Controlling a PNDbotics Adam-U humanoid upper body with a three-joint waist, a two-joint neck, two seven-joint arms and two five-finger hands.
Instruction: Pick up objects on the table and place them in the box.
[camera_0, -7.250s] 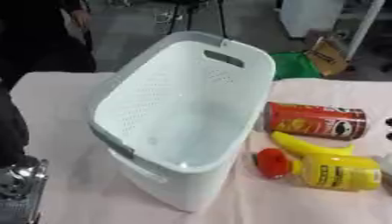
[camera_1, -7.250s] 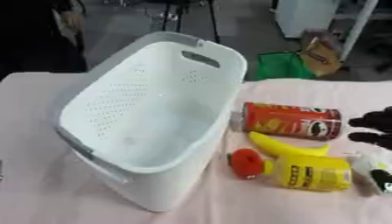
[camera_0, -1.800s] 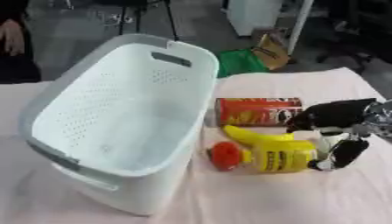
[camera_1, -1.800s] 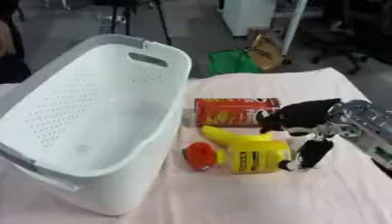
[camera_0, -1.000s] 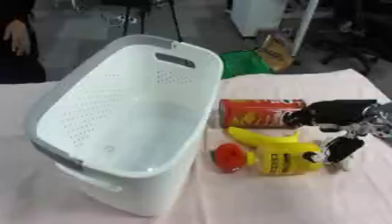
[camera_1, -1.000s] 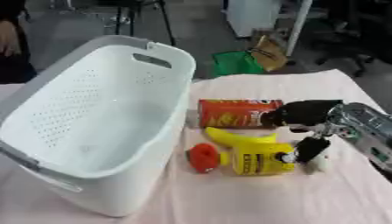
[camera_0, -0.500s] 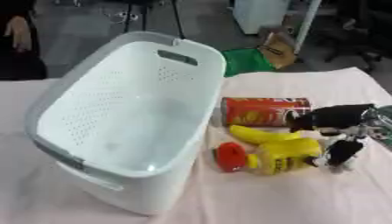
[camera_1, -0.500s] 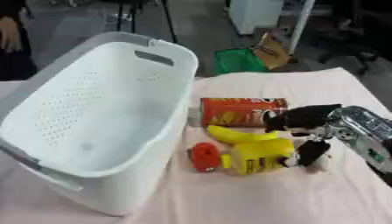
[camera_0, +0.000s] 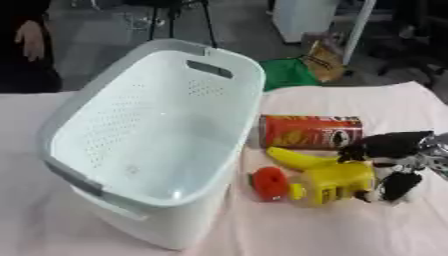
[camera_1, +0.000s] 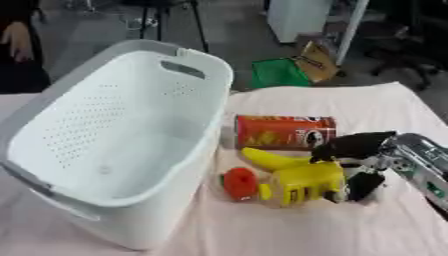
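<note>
Reaching for yellow bottle (camera_0: 337, 180), right hand (camera_1: 354, 162) open round base; risks slipping, knocking can (camera_0: 310, 131). Basket (camera_0: 105, 185) empty.

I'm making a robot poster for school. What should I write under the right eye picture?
Robot's right hand reaches the yellow plastic bottle beside a red chip can and empty white plastic basket.

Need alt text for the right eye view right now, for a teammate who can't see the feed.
The robot's right hand reaches in from the right, fingers open around the base of a yellow bottle with a yellow cap lying on the pink-covered table. A banana and a red chips can lie just behind it, beside a large empty white basket.
</note>
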